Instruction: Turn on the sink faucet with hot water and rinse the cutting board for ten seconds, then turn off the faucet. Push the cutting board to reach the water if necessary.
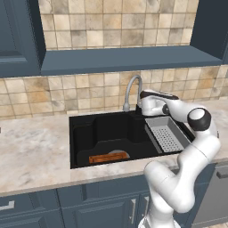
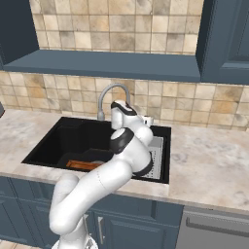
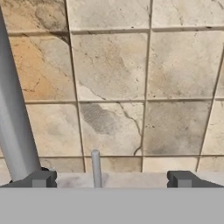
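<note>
The sink faucet (image 1: 132,87) arches over the back rim of the black sink (image 1: 89,129). My gripper (image 1: 141,105) is just right of the faucet's base, facing the tiled wall. In the hand view the gripper (image 3: 111,180) is open, its fingertips (image 3: 41,179) wide apart. The thin grey lever (image 3: 96,168) stands upright between them, nearer the left tip, and the faucet's stem (image 3: 15,127) rises at the left. The cutting board (image 1: 108,157) lies flat on the basin floor near the front wall, also seen as the cutting board (image 2: 81,165). I see no water.
A grey perforated drainer tray (image 1: 166,133) fills the right part of the sink, below my forearm. Marble counter (image 1: 31,151) surrounds the basin. A tiled backsplash (image 3: 144,87) stands close ahead of the hand, with a blue shelf (image 1: 124,60) above.
</note>
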